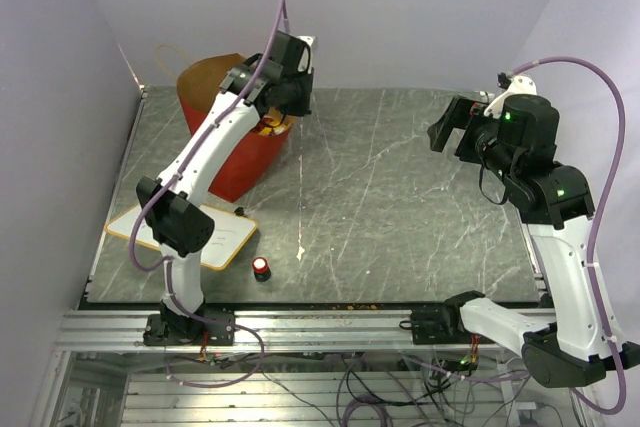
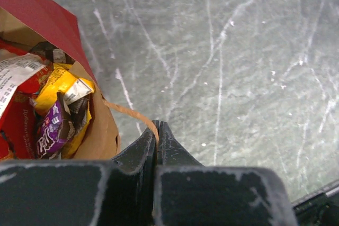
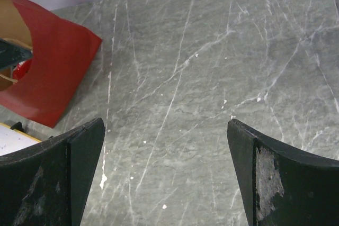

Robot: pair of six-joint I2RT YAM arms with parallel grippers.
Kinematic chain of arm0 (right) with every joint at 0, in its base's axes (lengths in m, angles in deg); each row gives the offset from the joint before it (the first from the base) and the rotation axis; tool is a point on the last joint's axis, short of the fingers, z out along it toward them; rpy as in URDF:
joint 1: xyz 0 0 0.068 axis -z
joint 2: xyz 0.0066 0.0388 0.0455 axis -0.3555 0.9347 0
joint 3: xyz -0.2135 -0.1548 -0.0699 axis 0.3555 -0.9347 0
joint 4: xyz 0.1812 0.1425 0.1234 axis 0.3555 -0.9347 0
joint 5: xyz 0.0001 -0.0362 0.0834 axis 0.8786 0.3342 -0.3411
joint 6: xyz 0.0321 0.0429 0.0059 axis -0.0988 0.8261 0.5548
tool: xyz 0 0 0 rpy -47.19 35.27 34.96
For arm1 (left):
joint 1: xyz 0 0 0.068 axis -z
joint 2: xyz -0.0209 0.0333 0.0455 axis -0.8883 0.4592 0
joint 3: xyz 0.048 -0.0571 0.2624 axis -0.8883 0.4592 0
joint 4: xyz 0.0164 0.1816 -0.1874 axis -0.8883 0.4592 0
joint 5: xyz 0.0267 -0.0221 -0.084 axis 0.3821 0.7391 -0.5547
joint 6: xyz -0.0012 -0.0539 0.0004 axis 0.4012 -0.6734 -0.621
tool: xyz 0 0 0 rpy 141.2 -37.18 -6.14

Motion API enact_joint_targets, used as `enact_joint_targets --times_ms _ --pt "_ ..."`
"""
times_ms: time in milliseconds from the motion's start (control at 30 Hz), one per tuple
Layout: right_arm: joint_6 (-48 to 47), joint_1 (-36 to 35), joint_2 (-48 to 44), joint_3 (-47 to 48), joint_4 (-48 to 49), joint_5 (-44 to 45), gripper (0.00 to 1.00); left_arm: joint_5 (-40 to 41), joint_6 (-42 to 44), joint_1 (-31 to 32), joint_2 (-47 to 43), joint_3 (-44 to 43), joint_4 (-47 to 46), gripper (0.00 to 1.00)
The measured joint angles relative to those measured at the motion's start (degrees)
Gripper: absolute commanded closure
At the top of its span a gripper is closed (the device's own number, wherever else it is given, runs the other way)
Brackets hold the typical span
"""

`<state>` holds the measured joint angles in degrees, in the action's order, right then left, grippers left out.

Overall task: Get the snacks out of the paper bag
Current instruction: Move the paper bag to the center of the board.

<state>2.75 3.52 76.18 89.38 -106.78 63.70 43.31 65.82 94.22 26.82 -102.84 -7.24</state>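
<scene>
The paper bag [image 1: 235, 152] stands tilted at the far left, red outside and brown inside. It also shows in the left wrist view [image 2: 53, 22] and the right wrist view [image 3: 55, 72]. Inside it lie the snacks: a yellow packet [image 2: 57, 86], a purple bar [image 2: 50, 130] and a red chip bag [image 2: 21, 125]; a few show at the bag's mouth from above [image 1: 270, 129]. My left gripper [image 1: 290, 107] [image 2: 157, 128] is at the bag's right rim, shut on its string handle [image 2: 127, 112]. My right gripper [image 1: 450, 127] [image 3: 165, 125] is open and empty, above bare table at the right.
A wood-framed whiteboard [image 1: 215, 237] lies at the near left, its corner in the right wrist view [image 3: 10, 137]. A small red-topped black knob [image 1: 261, 268] stands just right of it. The grey marble table [image 1: 400, 207] stretches between the two arms.
</scene>
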Motion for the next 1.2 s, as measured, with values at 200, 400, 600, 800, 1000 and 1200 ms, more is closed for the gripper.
enact_joint_targets --times_ms 200,400,600,800,1000,1200 --pt "0.9 0.0 0.0 0.0 -0.7 0.0 0.0 -1.0 -3.3 5.2 0.0 0.0 0.0 0.93" --pt "2.0 0.0 0.0 -0.2 -1.3 0.0 0.0 -1.5 -6.8 13.0 -0.1 0.9 -1.7 0.93" --pt "2.9 0.0 -0.3 -1.0 -1.6 0.1 0.0 -1.6 -10.5 23.1 -0.1 2.5 -3.6 0.93" --pt "3.9 0.0 -0.9 -1.0 -2.7 1.6 0.0 -1.6 -14.0 32.2 -0.2 3.5 -6.3 0.93" --pt "5.2 0.1 -2.8 -1.0 -4.1 5.0 0.0 -1.7 -16.5 36.2 -1.4 5.9 -9.1 0.84" --pt "6.3 0.1 -4.3 -1.0 -4.9 7.7 0.0 -1.2 -15.9 34.0 -3.1 5.4 -9.0 0.64"
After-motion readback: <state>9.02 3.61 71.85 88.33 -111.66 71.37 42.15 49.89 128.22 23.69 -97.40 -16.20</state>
